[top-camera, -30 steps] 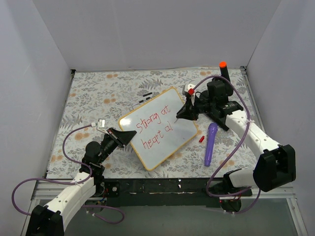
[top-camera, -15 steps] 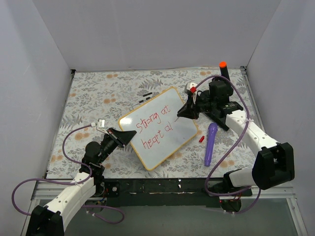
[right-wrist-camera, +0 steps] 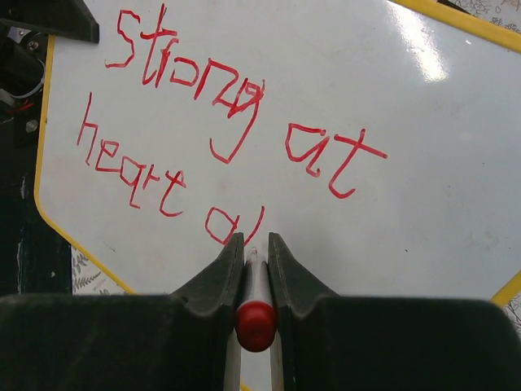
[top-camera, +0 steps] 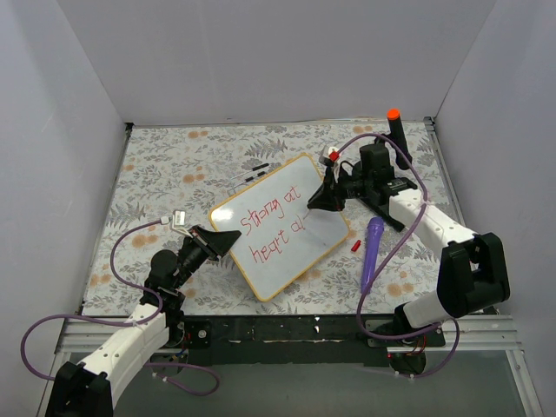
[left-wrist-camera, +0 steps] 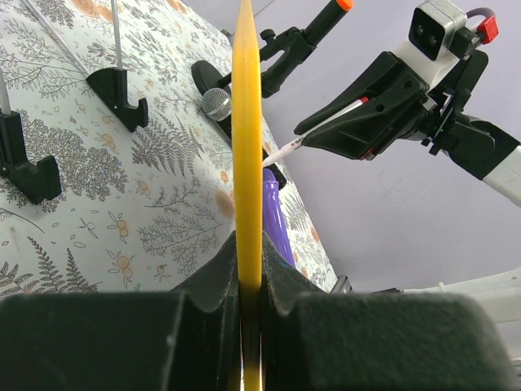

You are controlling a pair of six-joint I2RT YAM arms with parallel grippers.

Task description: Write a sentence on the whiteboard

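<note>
Clamps left pincer (left-wrist-camera: 248,262) on whiteboard (top-camera: 291,261) edge, right pincer (right-wrist-camera: 256,241) on marker (right-wrist-camera: 256,314); risks a smeared, crooked sentence (right-wrist-camera: 213,91) through board slip or uneven tip pressure.

We hold the whiteboard by its edge

Our left gripper (left-wrist-camera: 248,273), bottom centre, is clamped on the whiteboard (left-wrist-camera: 245,122), which we see edge-on as a yellow strip running up the frame. At upper right the right gripper (left-wrist-camera: 338,130) pinches a marker (left-wrist-camera: 286,151), its tip near the strip. Black clip feet (left-wrist-camera: 118,91) stand on the floral cloth (left-wrist-camera: 163,204) at left. A purple microphone (left-wrist-camera: 275,220) shows just right of the strip.
</note>
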